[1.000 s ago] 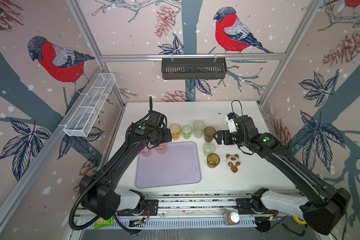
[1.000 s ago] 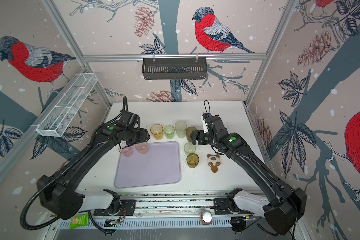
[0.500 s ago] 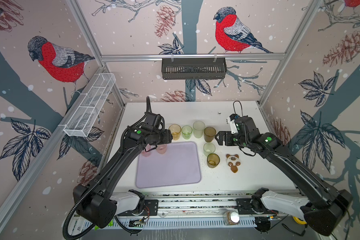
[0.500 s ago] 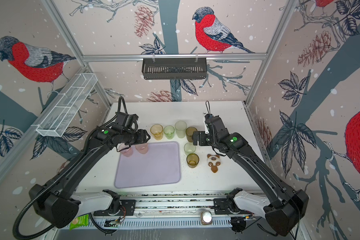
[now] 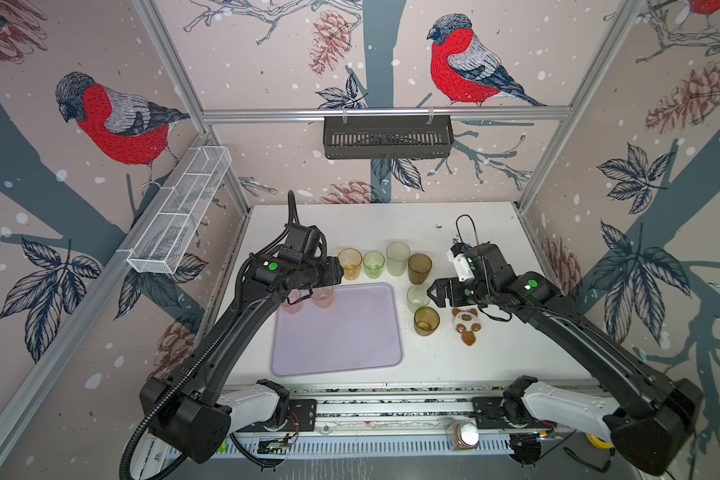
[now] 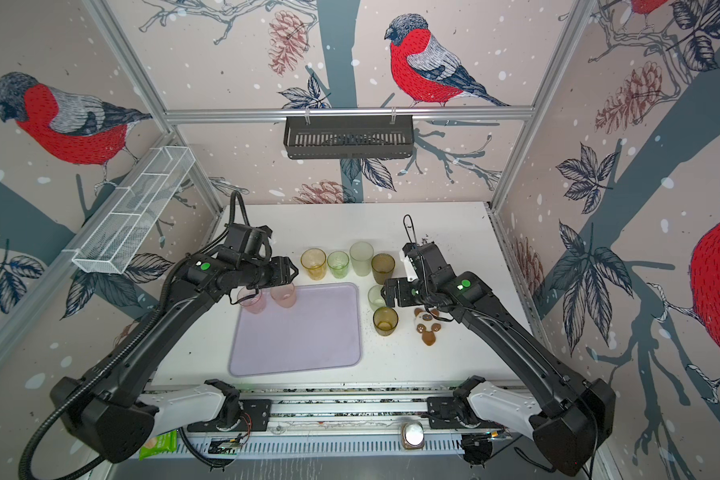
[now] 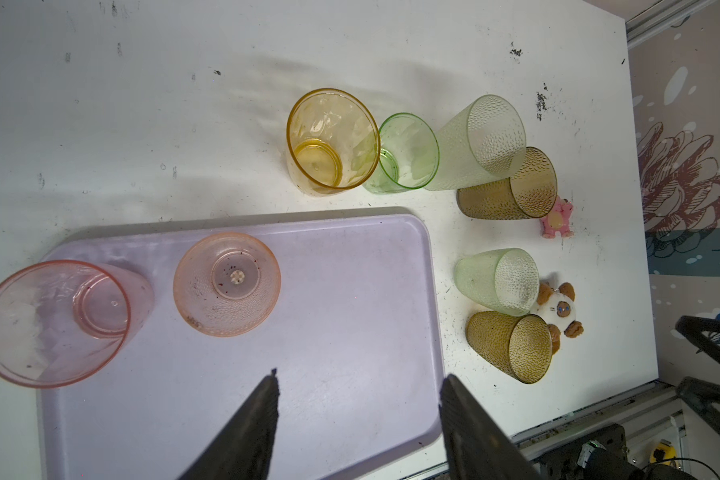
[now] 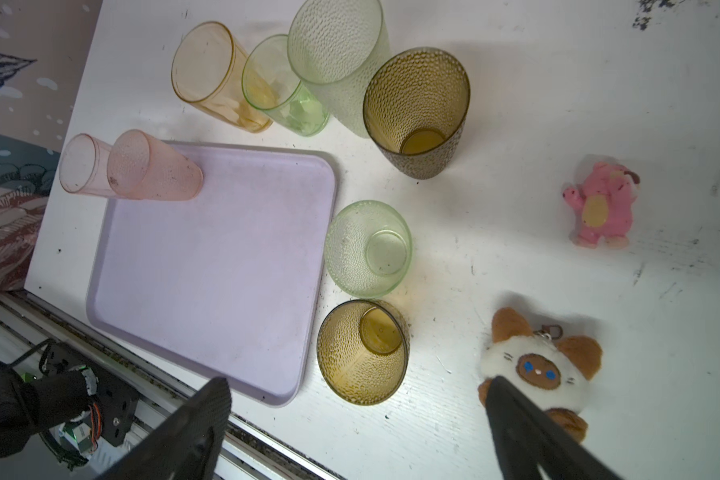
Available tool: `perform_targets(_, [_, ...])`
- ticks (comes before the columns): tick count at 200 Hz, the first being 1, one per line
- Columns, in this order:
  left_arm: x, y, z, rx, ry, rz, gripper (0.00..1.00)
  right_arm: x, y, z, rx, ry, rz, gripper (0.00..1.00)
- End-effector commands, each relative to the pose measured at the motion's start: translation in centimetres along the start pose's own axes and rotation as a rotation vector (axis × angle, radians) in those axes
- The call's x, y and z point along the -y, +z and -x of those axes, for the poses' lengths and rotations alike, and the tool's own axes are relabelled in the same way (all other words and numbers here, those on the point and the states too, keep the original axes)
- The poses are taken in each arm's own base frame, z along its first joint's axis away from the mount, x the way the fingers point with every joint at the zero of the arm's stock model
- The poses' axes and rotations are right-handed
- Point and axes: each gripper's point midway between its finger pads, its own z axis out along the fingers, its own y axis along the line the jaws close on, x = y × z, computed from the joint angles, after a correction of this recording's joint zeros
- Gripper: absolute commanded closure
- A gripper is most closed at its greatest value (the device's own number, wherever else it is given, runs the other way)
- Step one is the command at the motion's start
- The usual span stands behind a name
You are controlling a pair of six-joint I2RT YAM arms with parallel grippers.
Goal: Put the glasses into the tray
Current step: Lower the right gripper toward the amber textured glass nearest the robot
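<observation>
Both top views: high above front of table (image 5: 474,232), facing down and toward back wall (image 5: 267,62), far off; whole tabletop fits. Near-identical framing, slight sideways offset. Left wrist view: close, looking steeply down onto tray (image 7: 350,332). Right wrist view: close, more oblique. Wrist views share tray, glasses (image 8: 416,104), cat plush (image 8: 541,365) — all also in top views.

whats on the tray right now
Two pink glasses stand at one corner of the tray; the rest is bare. In both top views the left arm partly covers them.
</observation>
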Motion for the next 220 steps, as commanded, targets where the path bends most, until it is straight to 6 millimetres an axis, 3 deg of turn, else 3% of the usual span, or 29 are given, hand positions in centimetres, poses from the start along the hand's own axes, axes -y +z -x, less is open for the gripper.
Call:
perform_targets(1, [0.6, -0.2, 0.1, 0.003, -0.011, -0.03, 0.37, 0.0, 0.4, -1.0, -0.032, -0.011, 0.015, 0.03])
perform_targets(96, [0.5, 0.5, -0.9, -0.032, -0.002, -0.043, 0.37, 0.9, 3.3, -4.2, -0.153, -0.027, -0.054, 0.09])
perform_targets(220, [-0.2, 0.6, -1.8, -0.022, -0.023, -0.038, 0.37, 2.2, 6.0, -5.2, -0.219, -0.048, -0.12, 0.29])
